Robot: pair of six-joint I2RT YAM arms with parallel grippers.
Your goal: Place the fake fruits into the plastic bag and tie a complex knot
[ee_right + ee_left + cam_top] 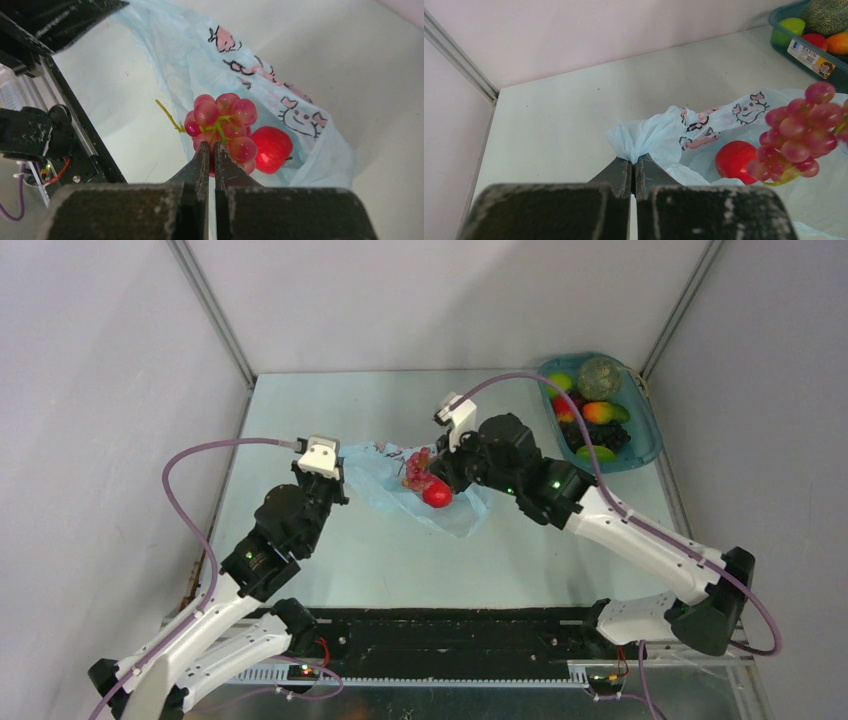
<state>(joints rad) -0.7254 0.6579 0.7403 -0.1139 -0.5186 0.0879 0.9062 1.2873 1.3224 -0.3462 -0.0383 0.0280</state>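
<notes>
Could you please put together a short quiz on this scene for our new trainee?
1. True or false: the left gripper is open and clear of the plastic bag.
2. What does the right gripper hold? A) nothing B) the grape bunch C) a banana
3. Fill in: the fruit lying on the bag film next to the grapes is coloured ____.

Key
1. False: it is shut on a bunched edge of the bag.
2. B.
3. Red: the red fruit.
</notes>
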